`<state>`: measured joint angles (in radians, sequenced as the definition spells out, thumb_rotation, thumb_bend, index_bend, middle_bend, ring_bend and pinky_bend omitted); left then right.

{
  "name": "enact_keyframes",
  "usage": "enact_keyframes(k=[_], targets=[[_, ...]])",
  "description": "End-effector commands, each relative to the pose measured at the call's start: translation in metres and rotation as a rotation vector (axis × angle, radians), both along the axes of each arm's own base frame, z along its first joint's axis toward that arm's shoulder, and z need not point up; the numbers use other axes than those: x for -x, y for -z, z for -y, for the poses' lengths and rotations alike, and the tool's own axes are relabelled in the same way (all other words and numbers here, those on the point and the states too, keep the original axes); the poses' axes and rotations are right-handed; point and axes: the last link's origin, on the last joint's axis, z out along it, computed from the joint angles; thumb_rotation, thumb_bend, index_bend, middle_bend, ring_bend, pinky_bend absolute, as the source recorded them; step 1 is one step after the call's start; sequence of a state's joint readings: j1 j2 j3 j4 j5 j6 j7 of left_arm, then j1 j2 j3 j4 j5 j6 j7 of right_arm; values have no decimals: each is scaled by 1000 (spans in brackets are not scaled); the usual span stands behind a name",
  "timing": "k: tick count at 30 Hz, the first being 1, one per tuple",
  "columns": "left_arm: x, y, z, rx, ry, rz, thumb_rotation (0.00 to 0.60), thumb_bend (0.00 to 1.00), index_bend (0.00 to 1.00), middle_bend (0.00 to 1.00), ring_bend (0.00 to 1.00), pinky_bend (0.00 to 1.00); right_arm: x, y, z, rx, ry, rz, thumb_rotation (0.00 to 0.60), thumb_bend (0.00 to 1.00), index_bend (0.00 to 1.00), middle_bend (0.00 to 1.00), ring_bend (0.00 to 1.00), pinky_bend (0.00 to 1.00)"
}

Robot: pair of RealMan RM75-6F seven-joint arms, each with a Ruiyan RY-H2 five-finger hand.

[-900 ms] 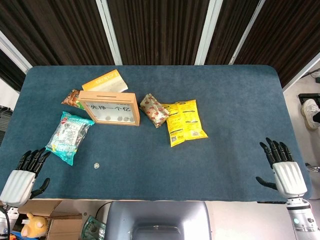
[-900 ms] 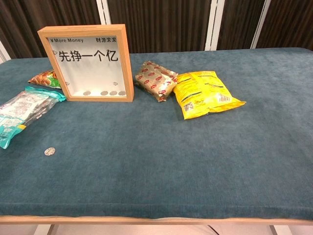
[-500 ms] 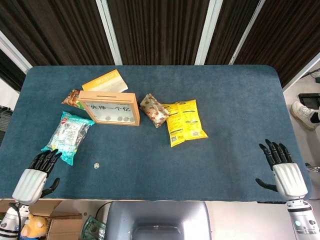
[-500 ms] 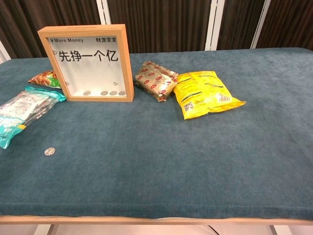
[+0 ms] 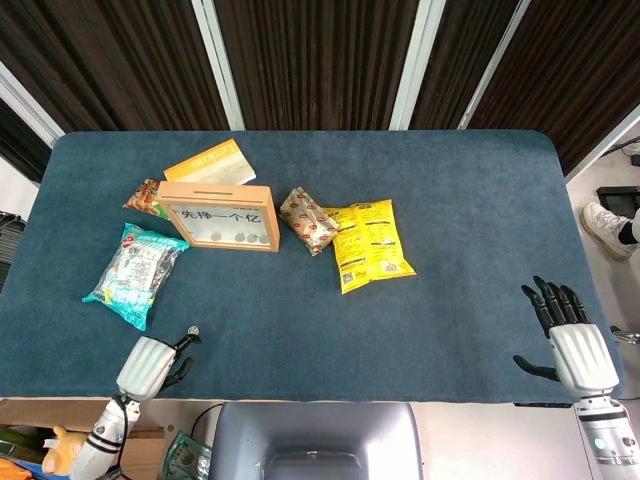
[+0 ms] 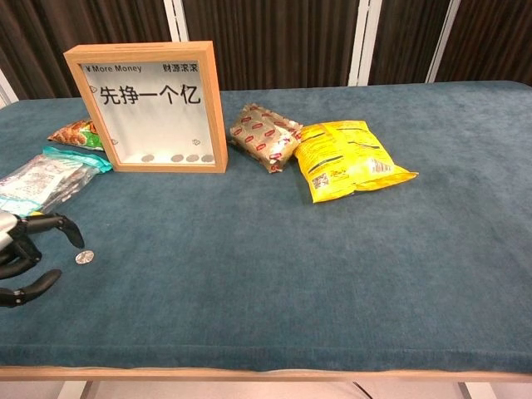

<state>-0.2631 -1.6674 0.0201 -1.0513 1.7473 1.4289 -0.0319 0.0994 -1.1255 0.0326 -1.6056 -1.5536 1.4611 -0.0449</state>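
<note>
The left hand (image 5: 152,363) hangs low over the near edge of the counter (image 5: 450,300). Its fingers (image 6: 51,226) are spread a little and bent, and it holds nothing. A small coin (image 6: 84,257) lies flat on the counter right at its fingertips. I cannot tell if a finger touches the coin yet.

The coin is thin and flat, so the fingers could slide over it or push it away. It could even skid off the near edge.

Just past the hand lies a teal snack bag (image 5: 132,274), so a wide reach could bump it. Farther off stands a wooden money box (image 5: 219,216) with coins inside. Beyond it is an orange packet (image 5: 210,163), and to its right are a brown packet (image 5: 308,220) and a yellow bag (image 5: 370,243).

The right hand (image 5: 572,345) is far off to the side, open and empty.
</note>
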Motion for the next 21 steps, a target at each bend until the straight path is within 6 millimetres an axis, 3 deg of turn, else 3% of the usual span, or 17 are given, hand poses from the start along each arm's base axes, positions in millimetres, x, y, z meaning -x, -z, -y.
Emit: enact_keyframes(k=[1, 4, 9, 21], targets=[[-2, 13, -6, 10, -41, -30, 600, 408, 441, 1000, 1000, 1000, 1, -3, 0, 0, 4, 9, 600, 178, 0, 0, 0, 0], [-5, 20, -10, 1, -74, -39, 600, 409, 428, 1000, 1000, 1000, 1, -4, -2, 1, 4, 15, 600, 178, 0, 0, 0, 0], [-9, 23, -16, -50, -108, -45, 600, 405, 315, 1000, 1000, 1000, 2, -6, -3, 0, 8, 18, 600, 178, 0, 0, 0, 0], [6, 28, -24, -80, -156, -117, 600, 345, 415, 1000, 1000, 1000, 1, -4, -3, -23, 6, 12, 600, 178, 0, 0, 0, 0]])
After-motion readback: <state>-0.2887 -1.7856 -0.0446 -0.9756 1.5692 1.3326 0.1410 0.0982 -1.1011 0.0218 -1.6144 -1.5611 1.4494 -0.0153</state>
